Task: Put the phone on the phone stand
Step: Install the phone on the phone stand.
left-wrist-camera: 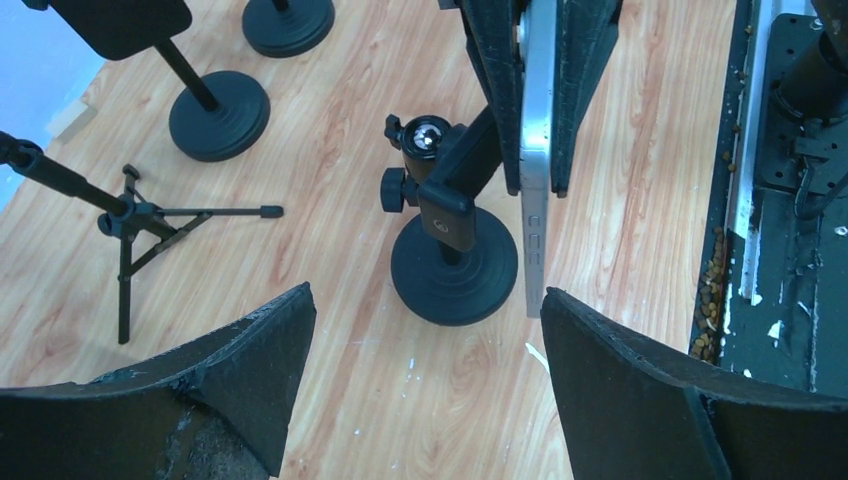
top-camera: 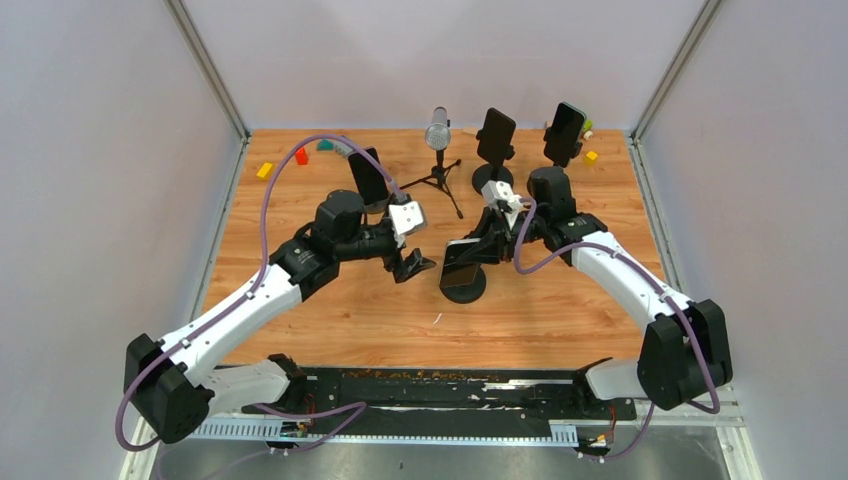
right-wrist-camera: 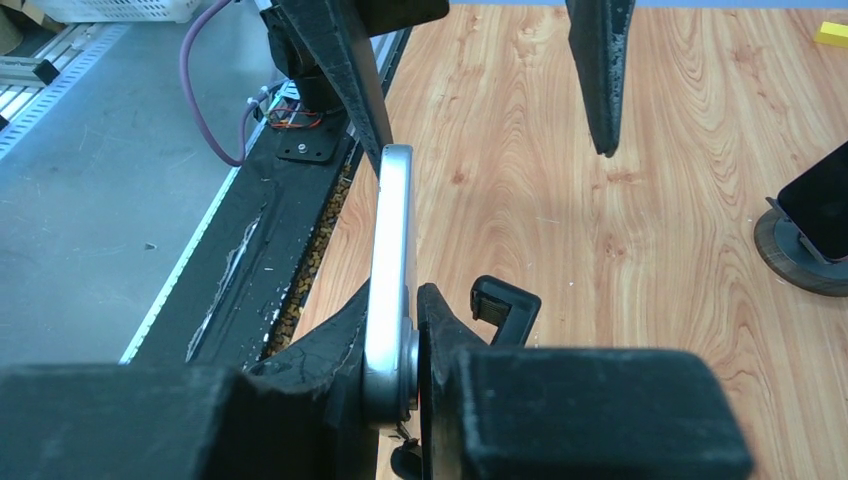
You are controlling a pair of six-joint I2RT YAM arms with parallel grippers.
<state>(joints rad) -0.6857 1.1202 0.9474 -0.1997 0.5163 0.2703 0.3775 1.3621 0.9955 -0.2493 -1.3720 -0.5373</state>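
Note:
My right gripper [top-camera: 476, 248] is shut on the top end of a silver-edged phone [top-camera: 461, 270] and holds it upright just above the black round-based phone stand [top-camera: 464, 291]. In the right wrist view the fingers [right-wrist-camera: 455, 335] pinch the phone [right-wrist-camera: 392, 240] edge-on, and the stand's clamp [right-wrist-camera: 505, 305] sits just beside it. In the left wrist view the phone [left-wrist-camera: 537, 170] hangs next to the stand's ball head [left-wrist-camera: 428, 140], above the base [left-wrist-camera: 455, 270]. My left gripper [top-camera: 415, 265] is open and empty, just left of the stand [left-wrist-camera: 425, 385].
Three other phones stand on stands at the back [top-camera: 495, 137] [top-camera: 565, 130] [top-camera: 368, 178]. A microphone on a tripod [top-camera: 438, 135] stands at back centre. Small coloured blocks [top-camera: 265, 170] lie at the back corners. A black rail [top-camera: 450, 385] runs along the near edge.

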